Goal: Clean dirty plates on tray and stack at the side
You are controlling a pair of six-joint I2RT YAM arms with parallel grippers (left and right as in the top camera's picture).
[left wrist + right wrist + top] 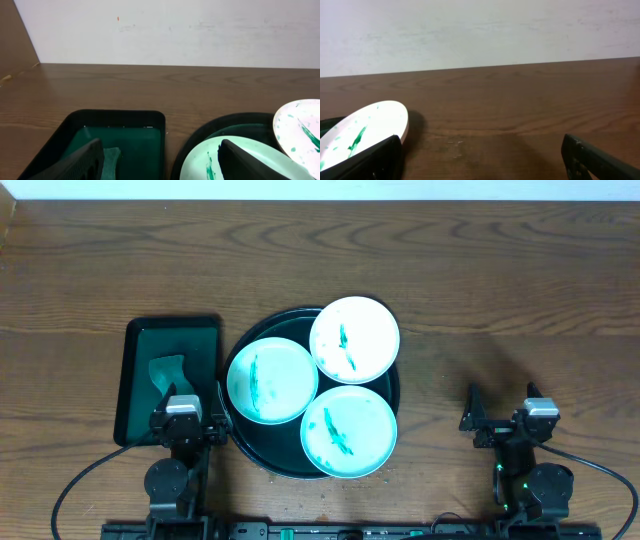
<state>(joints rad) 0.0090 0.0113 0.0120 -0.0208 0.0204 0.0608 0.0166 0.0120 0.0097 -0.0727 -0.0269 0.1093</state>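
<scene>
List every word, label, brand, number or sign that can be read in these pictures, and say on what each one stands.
None: no text can be read in any view.
The left plate, the far plate and the near plate bear only green smears, not letters.
The round tray, the rectangular tray, the tabletop and the wall are plain.
</scene>
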